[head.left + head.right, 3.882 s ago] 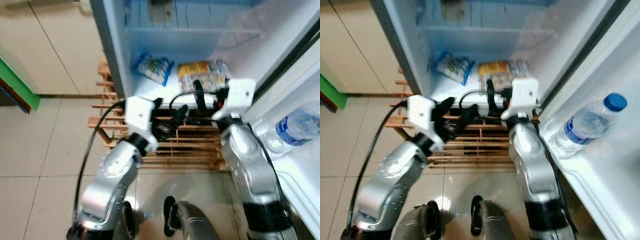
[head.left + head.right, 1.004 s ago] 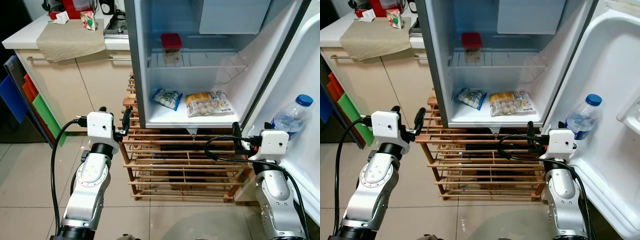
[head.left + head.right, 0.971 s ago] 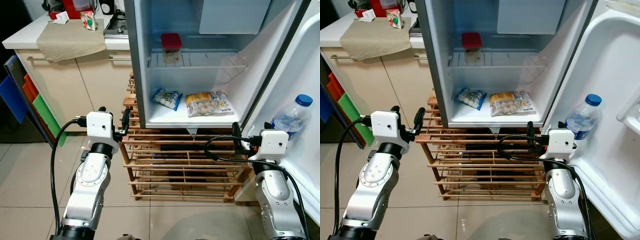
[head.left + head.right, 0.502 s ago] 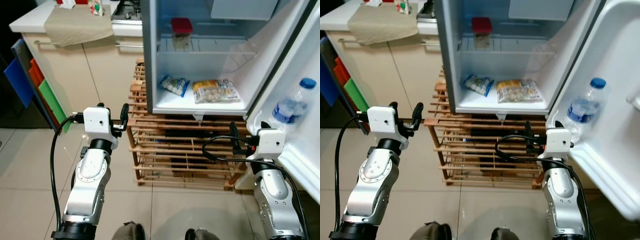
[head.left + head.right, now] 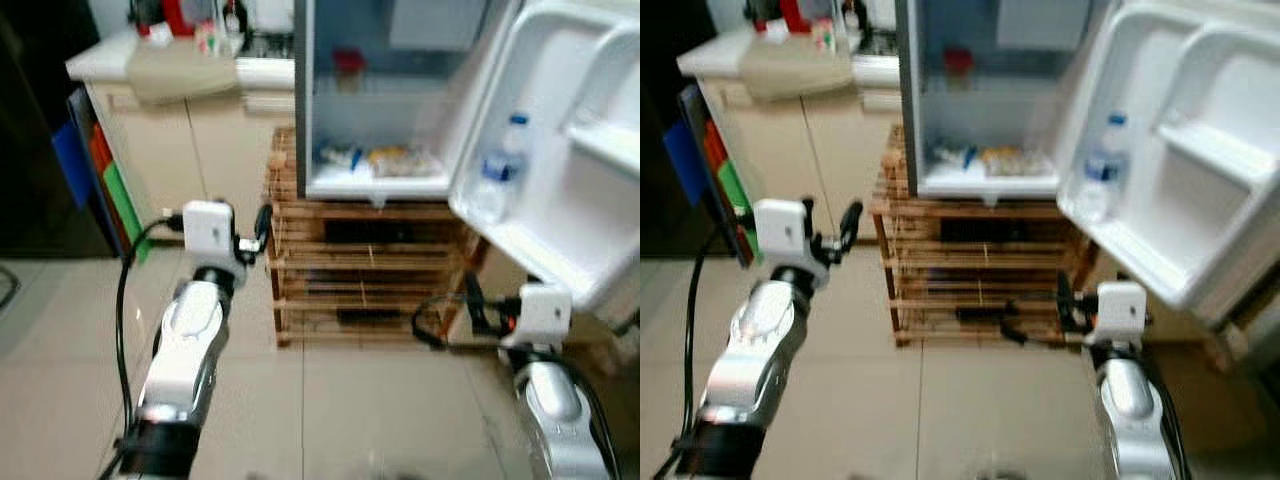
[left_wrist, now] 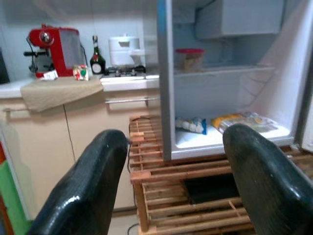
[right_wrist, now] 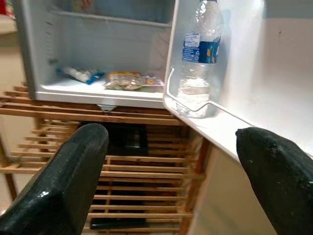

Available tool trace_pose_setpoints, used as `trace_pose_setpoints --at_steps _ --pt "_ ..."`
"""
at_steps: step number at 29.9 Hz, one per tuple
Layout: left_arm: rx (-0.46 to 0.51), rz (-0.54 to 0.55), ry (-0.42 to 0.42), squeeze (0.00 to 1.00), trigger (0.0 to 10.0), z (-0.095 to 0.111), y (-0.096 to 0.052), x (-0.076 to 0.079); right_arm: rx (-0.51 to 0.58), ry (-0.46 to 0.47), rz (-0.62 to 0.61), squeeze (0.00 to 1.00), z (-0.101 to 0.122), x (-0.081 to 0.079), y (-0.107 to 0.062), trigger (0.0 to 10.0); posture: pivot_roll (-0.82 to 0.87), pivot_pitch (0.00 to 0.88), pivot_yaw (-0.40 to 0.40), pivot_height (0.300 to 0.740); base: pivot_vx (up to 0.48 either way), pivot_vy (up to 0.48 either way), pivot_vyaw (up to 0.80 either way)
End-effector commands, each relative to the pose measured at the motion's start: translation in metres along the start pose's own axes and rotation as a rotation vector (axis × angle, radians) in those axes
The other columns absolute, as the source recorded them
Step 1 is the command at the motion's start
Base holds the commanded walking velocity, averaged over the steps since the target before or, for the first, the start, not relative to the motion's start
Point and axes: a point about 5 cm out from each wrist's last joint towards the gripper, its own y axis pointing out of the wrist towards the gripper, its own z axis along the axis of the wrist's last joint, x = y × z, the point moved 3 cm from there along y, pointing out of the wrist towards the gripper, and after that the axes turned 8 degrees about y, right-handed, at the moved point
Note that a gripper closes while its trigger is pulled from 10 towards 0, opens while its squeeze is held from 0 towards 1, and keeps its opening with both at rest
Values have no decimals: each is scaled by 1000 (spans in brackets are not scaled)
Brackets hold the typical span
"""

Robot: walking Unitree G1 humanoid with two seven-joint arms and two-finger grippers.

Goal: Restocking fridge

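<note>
The small fridge [image 5: 380,120] stands open on a wooden rack [image 5: 360,270], a step or two ahead of me. Its floor holds a blue-white packet [image 6: 191,125] and a yellow packet [image 6: 244,120]. A red-lidded jar [image 6: 188,58] sits on the wire shelf above. A water bottle [image 7: 199,58] stands in the lower shelf of the door [image 5: 1180,180], which swings out to the right. My left gripper [image 5: 830,222] is raised left of the rack, open and empty. My right gripper [image 5: 1065,300] is low beside the rack's right end, open and empty.
A counter [image 5: 180,70] left of the fridge carries a folded cloth, a red coffee machine [image 6: 51,44], a dark bottle and a white kettle. Coloured boards [image 5: 110,190] lean against the cabinet's left end. Beige tiled floor [image 5: 350,400] lies between me and the rack. Head views are blurred.
The whole view has pulled back: the fridge and rack now look smaller and farther, and the door's upper shelves have come into sight. Both grippers stay open and empty.
</note>
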Motion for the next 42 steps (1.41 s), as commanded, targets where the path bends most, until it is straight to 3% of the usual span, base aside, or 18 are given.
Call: trace_pose_setpoints --at_steps 1,17,22,23,24,26,27,30,35,36,38,39,42 --pt "-2 -19 -7 0 10000 0 3 4 4 -7 1 0 1 0 -1 10000 -147 0 46 736 322 -352 0" --pt "1 -45 -38 0 10000 0 5 14 -33 -28 17 0 -8 -1 -4 10000 -159 0 50 736 322 -353 0" --pt "-13 -41 -49 0 10000 -3 7 14 -108 -51 43 0 -25 5 -14 10000 -159 0 48 736 204 -180 0" --pt "-24 -34 -46 0 10000 -5 7 12 -135 -63 36 0 -32 11 -20 10000 -158 0 47 736 0 0 0" --pt "-59 -24 -39 0 10000 -12 9 7 -214 -95 17 0 -52 28 -37 10000 -158 0 44 736 0 0 0" --pt "-72 -20 -36 0 10000 -14 10 6 -235 -103 10 0 -57 33 -43 10000 -159 0 43 736 0 0 0" --pt "-92 -10 -40 0 10000 -19 10 1 -282 -112 8 0 -66 43 -56 10000 -167 0 42 736 0 0 0" --pt "-108 4 -42 0 10000 -23 11 -3 -329 -121 18 0 -75 50 -70 10000 -174 0 40 736 0 0 0" --pt "-136 1 -50 0 10000 -30 15 -3 -501 -136 -36 0 -108 72 -93 10000 -186 0 37 736 0 0 0" --pt "-177 15 -49 0 10000 -39 16 -4 -597 -125 -104 0 -121 90 -101 10000 -191 0 36 736 0 0 0" --pt "-189 19 -50 0 10000 -42 16 -5 -615 -125 -121 0 -123 94 -103 10000 -191 0 36 736 0 0 0" --pt "-265 32 -42 0 10000 -58 14 -9 -686 -177 -227 0 -126 120 -111 10000 -191 0 37 736 0 0 0" --pt "-374 51 -41 0 10000 -79 10 -14 -746 -216 -338 0 -125 145 -118 10000 -189 0 38 736 0 0 0"
